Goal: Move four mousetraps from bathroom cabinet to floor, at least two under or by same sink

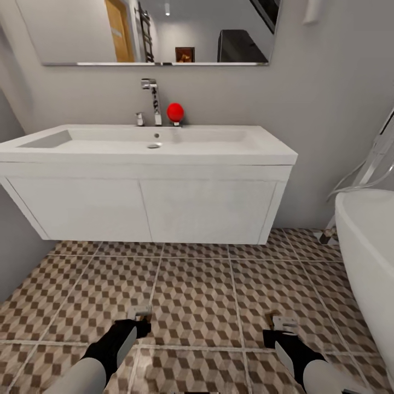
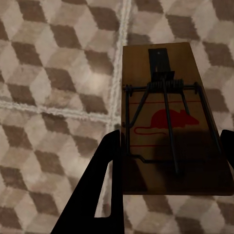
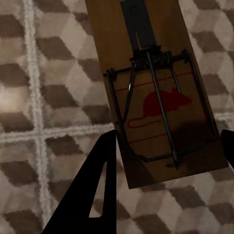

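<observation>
A wide white rectangular sink (image 1: 148, 143) with a chrome faucet (image 1: 151, 101) is seen from the head camera, set on a white two-door wall-hung vanity (image 1: 143, 209) at twelve o'clock. A small red ball-shaped object (image 1: 175, 112) sits on the basin's back ledge, just beside the faucet at its three o'clock. A mirror (image 1: 156, 30) is mounted on the grey wall above. The curved edge of a white bathtub (image 1: 368, 251) is visible at three o'clock.

The bathroom floor (image 1: 191, 295), laid in large tiles printed with a brown, beige and grey cube pattern, extends in front of the vanity. Both black-and-white arms are held low over it, the left hand (image 1: 140, 314) at seven o'clock and the right hand (image 1: 284, 324) at five o'clock, well apart.

In the left wrist view, a flat brown wooden mousetrap (image 2: 173, 122) with thin wire parts and a red mouse mark is clamped between the left hand's black fingers (image 2: 105, 180) above the tiles. In the right wrist view, a second brown mousetrap (image 3: 156, 92) of the same kind is gripped between the right hand's fingers (image 3: 100, 187), slightly tilted. Whether either board touches the floor cannot be told.
</observation>
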Robot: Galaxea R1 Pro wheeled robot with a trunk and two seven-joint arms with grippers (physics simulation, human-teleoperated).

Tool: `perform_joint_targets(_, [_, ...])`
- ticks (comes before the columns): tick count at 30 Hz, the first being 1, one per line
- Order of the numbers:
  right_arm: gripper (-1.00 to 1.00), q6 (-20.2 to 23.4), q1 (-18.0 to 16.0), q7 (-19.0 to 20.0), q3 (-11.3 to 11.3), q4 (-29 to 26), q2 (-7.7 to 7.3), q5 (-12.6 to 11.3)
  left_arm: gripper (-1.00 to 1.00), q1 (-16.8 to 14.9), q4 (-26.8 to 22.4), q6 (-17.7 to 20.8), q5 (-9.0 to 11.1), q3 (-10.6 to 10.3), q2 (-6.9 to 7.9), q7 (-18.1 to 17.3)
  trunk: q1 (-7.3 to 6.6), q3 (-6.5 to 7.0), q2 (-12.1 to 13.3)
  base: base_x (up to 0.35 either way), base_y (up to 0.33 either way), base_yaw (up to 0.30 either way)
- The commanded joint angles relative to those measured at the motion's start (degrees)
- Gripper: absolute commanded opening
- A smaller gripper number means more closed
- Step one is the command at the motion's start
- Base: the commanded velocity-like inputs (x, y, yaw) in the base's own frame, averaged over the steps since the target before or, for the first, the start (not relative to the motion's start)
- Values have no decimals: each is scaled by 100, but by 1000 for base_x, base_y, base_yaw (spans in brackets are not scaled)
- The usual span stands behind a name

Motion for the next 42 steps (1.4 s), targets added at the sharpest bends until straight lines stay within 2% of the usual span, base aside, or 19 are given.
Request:
perform_joint_targets(1, [-100,38,-2,-5,-43,-10,5,45,-100,0,-18,30,26,12,-4,29,1,-26,-4,0,0,-94])
perform_joint_targets(8, [-100,41,-2,-10,-67,-10,14,32,-100,0,-35,29,28,12,-4,32,19,-169,-13,0,0,-198])
perform_joint_targets(32, [-100,28,-2,-33,-37,-10,25,45,-100,0,-42,7,42,54,-4,36,19,-167,-13,0,0,-28])
perform_joint_targets(42, [-100,30,-2,-74,-42,-10,27,46,-100,0,-42,3,43,56,-4,36,19,-167,-13,0,0,72])
